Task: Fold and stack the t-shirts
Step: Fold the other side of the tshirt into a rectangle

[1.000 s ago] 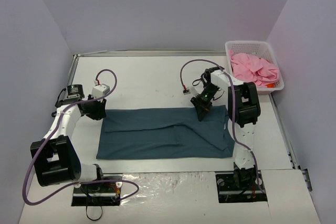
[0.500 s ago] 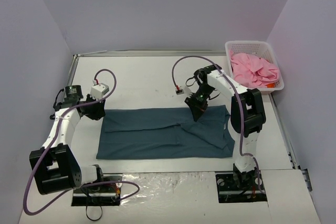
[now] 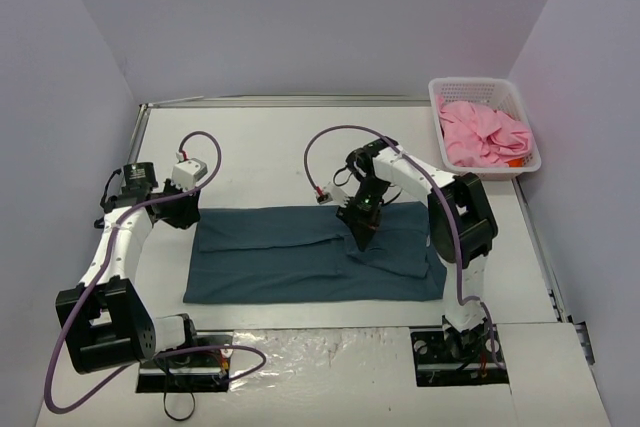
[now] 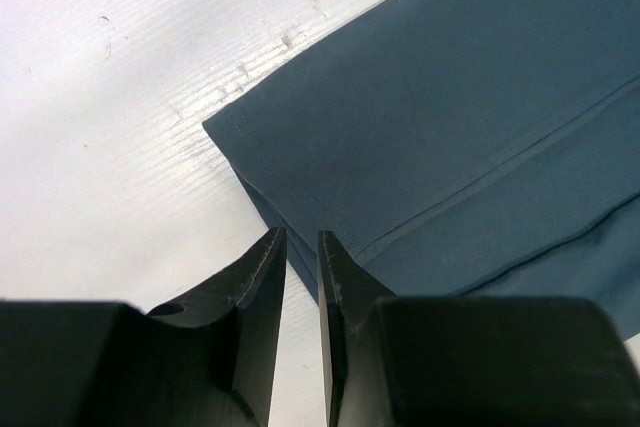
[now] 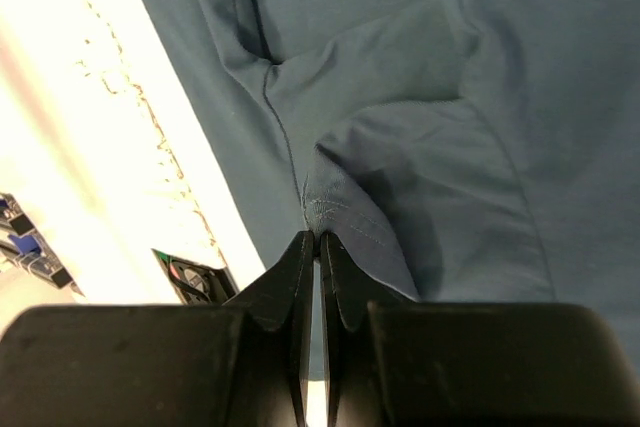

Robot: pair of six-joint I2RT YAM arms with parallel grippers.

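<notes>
Plain dark teal-blue t-shirt [image 3: 300, 267], plain pink t-shirt [image 3: 485, 135], white lattice basket [image 3: 478, 86], white table [image 3: 270, 147], pale lilac walls [image 3: 300, 17], purple cables [image 3: 340, 128].

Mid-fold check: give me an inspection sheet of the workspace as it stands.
Surface: white table, lightly scuffed.
Job's things: teal t-shirt partly folded in a long strip, with a ridge pulled up right of centre; pink t-shirt bunched in the basket.
Clutter: white basket at the far right corner.
Grippers: right gripper shut on a fold of the teal t-shirt; left gripper at its left edge, jaws a slit apart, grip unclear.
Cables: purple cables loop from both arms.
Surroundings: plain lavender walls; metal rails; black electronics and clear plastic at the front edge.
</notes>
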